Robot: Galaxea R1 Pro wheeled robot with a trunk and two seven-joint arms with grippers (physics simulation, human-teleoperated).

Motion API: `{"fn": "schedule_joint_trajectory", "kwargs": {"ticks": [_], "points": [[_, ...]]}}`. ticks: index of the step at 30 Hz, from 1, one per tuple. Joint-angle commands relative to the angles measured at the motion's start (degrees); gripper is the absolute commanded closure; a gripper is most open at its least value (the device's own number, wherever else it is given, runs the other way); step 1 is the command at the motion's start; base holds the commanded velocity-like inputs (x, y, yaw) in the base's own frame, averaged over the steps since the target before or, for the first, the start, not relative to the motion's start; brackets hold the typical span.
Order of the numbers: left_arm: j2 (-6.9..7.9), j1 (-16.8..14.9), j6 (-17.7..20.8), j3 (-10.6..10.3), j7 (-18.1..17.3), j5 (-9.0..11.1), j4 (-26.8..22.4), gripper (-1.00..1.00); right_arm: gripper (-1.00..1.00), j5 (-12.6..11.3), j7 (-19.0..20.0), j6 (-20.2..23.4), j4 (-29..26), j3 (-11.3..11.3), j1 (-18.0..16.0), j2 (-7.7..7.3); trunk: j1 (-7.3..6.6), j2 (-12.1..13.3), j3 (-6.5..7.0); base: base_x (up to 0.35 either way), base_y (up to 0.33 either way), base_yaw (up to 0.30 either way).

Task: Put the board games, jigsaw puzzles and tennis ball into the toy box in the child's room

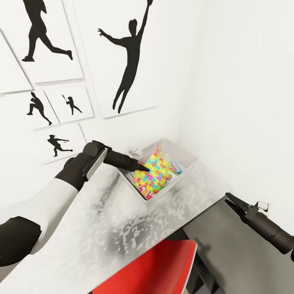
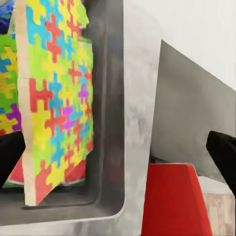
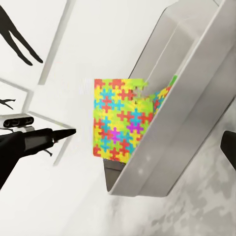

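Observation:
A jigsaw puzzle (image 1: pixel 155 173) stands tilted on edge inside the pale grey toy box (image 1: pixel 185 157); it also shows in the left wrist view (image 2: pixel 56 103) and the right wrist view (image 3: pixel 120 123). More jigsaw pattern (image 2: pixel 7 93) shows behind it. Printed board game lids (image 1: pixel 176 167) lie under and beside it in the box. My left gripper (image 1: pixel 143 166) is at the box's near-left rim beside the puzzle, open, its fingers (image 2: pixel 10 157) spread wide and holding nothing. My right gripper (image 1: pixel 229 200) hovers open beyond the table's right edge.
The box sits at the back of the pale grey tabletop (image 1: pixel 102 216), against the white corner walls. Silhouette posters (image 1: pixel 122 57) hang on the left wall. A red chair (image 1: pixel 163 265) is tucked under the table's front edge.

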Motion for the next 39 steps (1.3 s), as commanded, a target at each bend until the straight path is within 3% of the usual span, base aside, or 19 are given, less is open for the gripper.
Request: {"fn": "schedule_joint_trajectory", "kwargs": {"ticks": [1,9,17,19,23,26,27,28,30,32,35,36,37,39], "points": [[0.02,-0.07,0.21,-0.13,0.15,0.12,-0.02,-1.00,-1.00,-0.11,0.06,0.36,0.01,-0.06,-0.05,0.00,0.03,-0.11,-0.10,0.000,0.000,0.000],[0.03,-0.07,0.21,0.18,0.52,0.12,-0.09,-1.00,-1.00,-0.08,0.03,0.36,0.07,-0.06,-0.05,0.00,0.03,-0.11,-0.10,0.000,0.000,0.000],[0.15,-0.07,0.43,5.38,0.35,0.12,-0.87,-1.00,-1.00,-0.08,0.06,0.30,0.08,-0.05,-0.05,0.04,0.03,-0.11,-0.10,0.000,0.000,0.000],[1.06,-0.07,0.74,6.92,0.03,0.20,-3.02,-1.00,-1.00,-0.08,0.06,0.30,0.08,-0.06,-0.05,0.07,0.03,-0.11,-0.10,0.000,0.000,0.000],[5.34,-0.02,1.73,10.99,-1.33,1.23,-9.19,-1.00,-1.00,-0.08,0.06,0.30,0.08,-0.04,-0.05,0.08,0.03,-0.11,-0.10,0.000,0.000,0.000],[8.91,0.27,1.94,14.11,-5.01,2.13,-13.33,-1.00,-1.00,-0.08,0.06,0.30,0.08,0.00,-0.05,0.09,0.03,-0.11,-0.10,0.000,0.000,0.000],[12.17,0.54,1.94,15.66,-8.21,2.47,-14.31,-1.00,-1.00,-0.08,0.06,0.30,0.06,0.01,-0.05,0.09,0.03,-0.11,-0.10,0.000,0.000,0.000],[13.29,0.68,1.94,16.08,-9.40,2.58,-14.53,-1.00,-1.00,-0.08,0.06,0.30,0.06,0.02,-0.05,0.09,0.03,-0.11,-0.10,0.000,0.000,0.000],[17.52,2.15,1.94,17.67,-14.84,3.06,-15.00,-1.00,-1.00,-0.08,0.06,0.30,0.04,0.02,-0.05,0.14,0.03,-0.11,-0.10,0.000,0.000,0.000],[21.84,4.71,1.94,20.39,-20.79,3.40,-15.18,-1.00,-1.00,-0.10,0.08,0.30,0.05,0.02,-0.05,0.16,0.03,-0.11,-0.10,0.000,0.000,0.000],[27.51,10.04,1.91,27.04,-28.86,3.57,-15.28,-1.00,-1.00,-0.13,0.30,0.30,0.06,-0.04,-0.05,0.17,0.03,-0.11,-0.10,-0.027,0.000,0.000],[28.80,12.36,1.85,29.36,-31.36,3.58,-15.29,-1.00,-1.00,-0.14,0.37,0.30,0.05,-0.06,-0.05,0.19,0.03,-0.11,-0.10,-0.102,0.000,0.000],[29.30,13.63,1.82,30.51,-32.59,3.57,-15.29,-1.00,-1.00,-0.15,0.40,0.30,0.03,-0.08,-0.05,0.21,0.03,-0.11,-0.10,-0.124,0.000,0.000],[30.52,19.46,1.45,34.81,-37.09,3.49,-15.31,-1.00,-1.00,-0.16,0.52,0.30,0.01,-0.12,-0.05,0.23,0.03,-0.11,-0.10,-0.182,0.000,0.000]]}}
